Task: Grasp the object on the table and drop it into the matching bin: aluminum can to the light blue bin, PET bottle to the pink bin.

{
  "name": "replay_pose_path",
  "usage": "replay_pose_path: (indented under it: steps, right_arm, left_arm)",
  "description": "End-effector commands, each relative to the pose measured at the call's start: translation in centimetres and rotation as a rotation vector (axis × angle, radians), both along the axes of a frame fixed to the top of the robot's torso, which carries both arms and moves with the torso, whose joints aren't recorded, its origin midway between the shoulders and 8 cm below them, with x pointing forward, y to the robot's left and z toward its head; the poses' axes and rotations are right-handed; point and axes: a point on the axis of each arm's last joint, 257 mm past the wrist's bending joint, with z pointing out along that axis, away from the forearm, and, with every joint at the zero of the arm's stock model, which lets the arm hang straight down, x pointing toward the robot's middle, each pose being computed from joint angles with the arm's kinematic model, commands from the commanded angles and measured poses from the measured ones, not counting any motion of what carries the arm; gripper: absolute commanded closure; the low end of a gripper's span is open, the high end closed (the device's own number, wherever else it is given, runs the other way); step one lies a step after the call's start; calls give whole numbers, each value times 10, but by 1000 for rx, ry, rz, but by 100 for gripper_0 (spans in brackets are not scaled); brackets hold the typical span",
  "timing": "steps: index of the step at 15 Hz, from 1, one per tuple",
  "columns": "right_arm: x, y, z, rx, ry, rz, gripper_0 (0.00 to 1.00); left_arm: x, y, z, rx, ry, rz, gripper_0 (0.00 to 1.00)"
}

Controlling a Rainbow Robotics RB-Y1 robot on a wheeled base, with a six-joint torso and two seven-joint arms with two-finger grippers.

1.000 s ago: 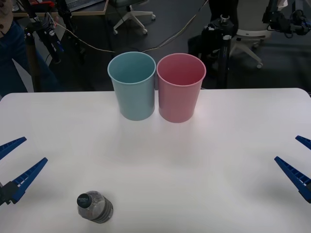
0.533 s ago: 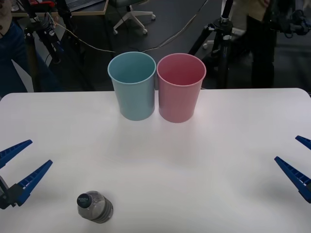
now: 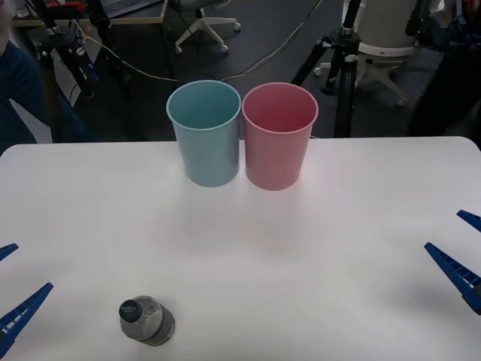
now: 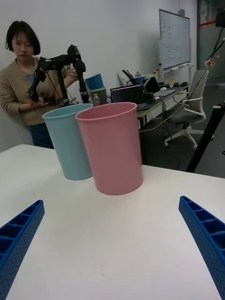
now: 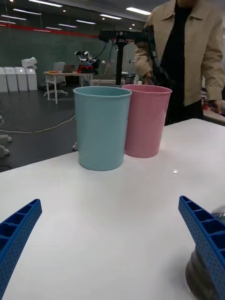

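A small PET bottle (image 3: 146, 321) stands upright, dark cap up, on the near left of the white table (image 3: 338, 226), waiting to be picked up. The left gripper (image 3: 13, 289) sits at the near-left edge, just left of the bottle and apart from it, its blue fingers spread wide and holding nothing; in the left wrist view the bottle's side (image 5: 201, 262) shows right beside one finger. That placement suggests the left arm is the one meant to make the grasp, being the closer of the two. The right gripper (image 3: 467, 256) hangs at the far right edge of the table, jaws likewise spread and empty, well apart from the bottle and apparently idle.

At the far middle of the table the light blue bin (image 3: 204, 135) and the pink bin (image 3: 279, 137) stand side by side, rims almost touching, blue on the left and pink on the right. Both are upright and open-mouthed, ready to receive a drop. The pink one is the bottle's destination, so the carry would likely run past or over the blue bin, the one obstacle on that route; a release too early could land in the wrong bin.

Beyond the table stand tripods (image 3: 342, 68), office chairs (image 3: 203, 22) and cables on a dark floor.
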Motion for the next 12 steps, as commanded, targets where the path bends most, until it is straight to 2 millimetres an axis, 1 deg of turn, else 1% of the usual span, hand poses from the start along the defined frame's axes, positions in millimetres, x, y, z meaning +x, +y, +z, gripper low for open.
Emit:
replay_pose_path:
  steps: [1,4,6,10,12]
  right_arm:
    - [0,0,0,0,0,0,0]
    - [0,0,0,0,0,0,0]
    - [0,0,0,0,0,0,0]
    - [0,0,0,0,0,0,0]
    - [0,0,0,0,0,0,0]
  left_arm:
    - [-15,2,-19,44,-1,-21,0]
    - [-28,-2,-43,100,-12,-49,0]
    - [-33,-11,-55,144,-38,-70,0]
    - [-40,-42,-85,186,-59,-129,0]
    - [-35,-50,-98,178,-51,-141,0]
